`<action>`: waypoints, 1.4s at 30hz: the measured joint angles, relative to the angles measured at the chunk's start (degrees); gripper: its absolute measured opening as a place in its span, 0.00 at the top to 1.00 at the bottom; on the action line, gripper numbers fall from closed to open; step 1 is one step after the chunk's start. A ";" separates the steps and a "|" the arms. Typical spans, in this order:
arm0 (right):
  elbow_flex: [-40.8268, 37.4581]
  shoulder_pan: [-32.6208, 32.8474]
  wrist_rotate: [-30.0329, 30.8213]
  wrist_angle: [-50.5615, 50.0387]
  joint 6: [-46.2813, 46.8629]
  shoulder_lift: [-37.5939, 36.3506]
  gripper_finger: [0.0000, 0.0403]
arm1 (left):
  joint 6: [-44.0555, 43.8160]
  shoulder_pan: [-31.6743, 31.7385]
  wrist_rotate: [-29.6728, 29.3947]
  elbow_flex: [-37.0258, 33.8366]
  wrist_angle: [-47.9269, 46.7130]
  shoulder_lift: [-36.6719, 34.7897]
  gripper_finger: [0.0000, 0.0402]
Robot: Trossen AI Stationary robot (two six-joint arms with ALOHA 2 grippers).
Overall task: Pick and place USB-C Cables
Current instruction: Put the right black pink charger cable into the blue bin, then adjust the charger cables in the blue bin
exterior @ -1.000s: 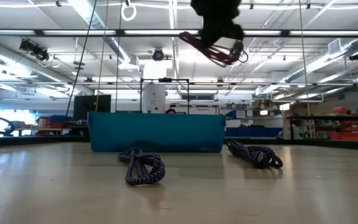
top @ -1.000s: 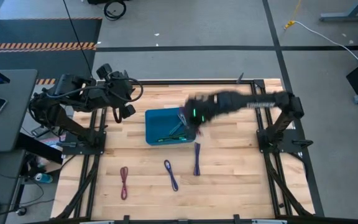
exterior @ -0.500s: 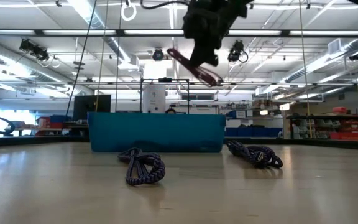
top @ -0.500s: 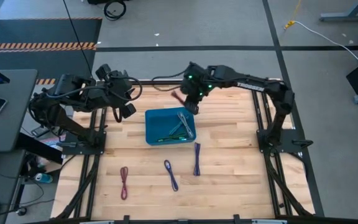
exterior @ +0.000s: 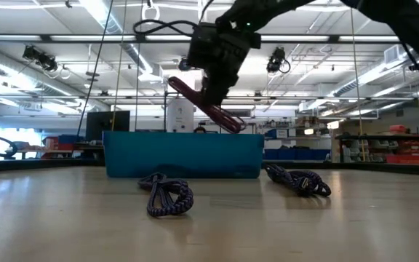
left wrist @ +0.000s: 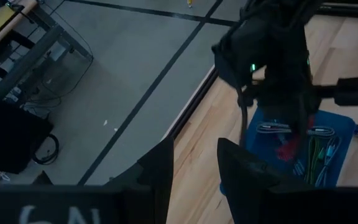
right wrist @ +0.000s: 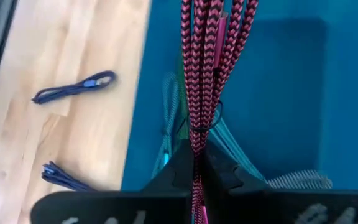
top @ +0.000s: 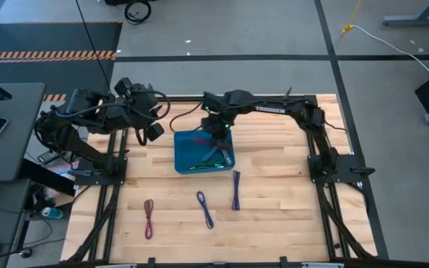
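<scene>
Left arm: parked at the table's 10 o'clock corner, well clear of the bin, and waiting.
Left gripper (top: 152,128): hangs over bare wood at the bin's 10 o'clock; the left wrist view shows its fingers (left wrist: 157,171) spread with nothing between them.
Maroon cable (top: 149,218): lies flat on the table at 7 o'clock, the leftmost of the three loose ones.
Bin (top: 181,152): teal tray at table centre, slightly toward 12 o'clock; in the low view its wall (exterior: 144,154) stands behind the near cables.
Cables in bin (top: 213,155): green, teal and grey bundles lying along its floor, and the right wrist view shows teal strands (right wrist: 169,112) under the hanging one.
Blue-purple cable (top: 205,209): on the wood at the bin's 6 o'clock, curled in the low view (exterior: 167,195).
Right gripper (top: 216,131): over the bin's 12 o'clock edge, reaching in from the right arm at 2 o'clock, fingers pinched tight on the magenta cable.
Magenta cable (right wrist: 205,68): held in the air, a folded bundle hanging tilted above the bin (exterior: 204,106), not touching it.
Purple cable (top: 236,190): straight on the table at the bin's 5 o'clock, near it; at right in the low view (exterior: 298,179).
</scene>
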 joint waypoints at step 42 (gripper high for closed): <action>11.33 6.72 5.94 -8.32 -10.71 12.94 0.69 | -0.02 -0.01 0.00 0.00 0.04 0.04 0.68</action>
